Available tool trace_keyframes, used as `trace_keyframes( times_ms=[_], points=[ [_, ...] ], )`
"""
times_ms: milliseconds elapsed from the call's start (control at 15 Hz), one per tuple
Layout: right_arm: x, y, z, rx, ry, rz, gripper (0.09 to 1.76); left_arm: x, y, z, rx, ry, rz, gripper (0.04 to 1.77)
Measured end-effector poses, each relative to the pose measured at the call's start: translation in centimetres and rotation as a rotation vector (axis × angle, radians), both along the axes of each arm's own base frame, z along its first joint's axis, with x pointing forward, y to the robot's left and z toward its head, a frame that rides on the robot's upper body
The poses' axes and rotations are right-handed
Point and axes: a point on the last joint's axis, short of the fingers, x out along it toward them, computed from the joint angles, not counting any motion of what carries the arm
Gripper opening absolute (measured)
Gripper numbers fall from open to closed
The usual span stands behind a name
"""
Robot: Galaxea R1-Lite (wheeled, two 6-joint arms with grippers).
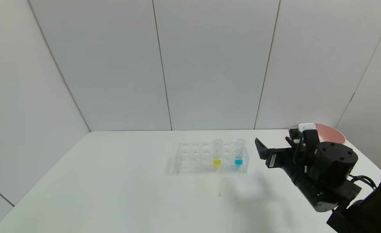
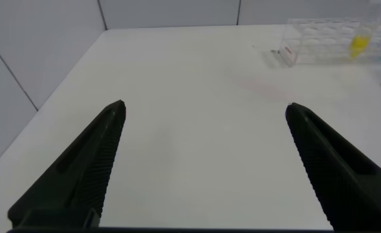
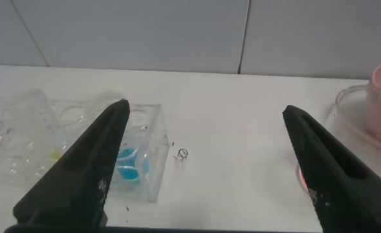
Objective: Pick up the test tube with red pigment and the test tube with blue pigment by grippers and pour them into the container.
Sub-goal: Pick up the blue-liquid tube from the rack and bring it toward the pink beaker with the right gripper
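The small clear test tube with bright blue liquid [image 1: 239, 154] stands upright in the right end of the clear many-holed plastic rack [image 1: 197, 158] on the white table [image 1: 113, 187], beside a similar tube of yellow liquid [image 1: 217, 154]. Its long axis is vertical. The black right gripper [image 1: 273, 147], jaws apart and empty, hovers just right of the rack, pointing to the back; the blue tube lies left of the jaw gap. The right arm is the nearer. The left gripper [image 2: 203, 168], jaws also apart, hangs over bare table well left of the rack. A pink bowl [image 1: 331, 133] sits far right. A clear beaker with some red in it is partly visible at the right.
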Motion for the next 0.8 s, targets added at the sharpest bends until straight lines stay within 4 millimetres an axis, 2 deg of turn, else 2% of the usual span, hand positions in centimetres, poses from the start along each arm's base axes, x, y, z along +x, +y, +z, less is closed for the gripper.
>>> trace_keyframes(
  times_ms=[200, 333, 600, 800],
  points=[
    [-1.8, 2.7, -0.9, -0.018, 0.024, -0.033, 1.7, 0.0, 0.0, 0.0, 0.0, 0.0, 0.0, 1.76],
    [-2.3, 4.0, -1.5, -0.006, 0.016, -0.014, 1.7, 0.0, 0.0, 0.0, 0.0, 0.0, 0.0, 1.76],
    [-2.4, 5.5, -3.2, -0.025, 0.033, -0.005, 1.7, 0.0, 0.0, 0.0, 0.0, 0.0, 0.0, 1.76],
    [-1.8, 6.0, -3.8, -0.036, 0.034, -0.003, 1.7, 0.0, 0.0, 0.0, 0.0, 0.0, 0.0, 1.76]
  ],
)
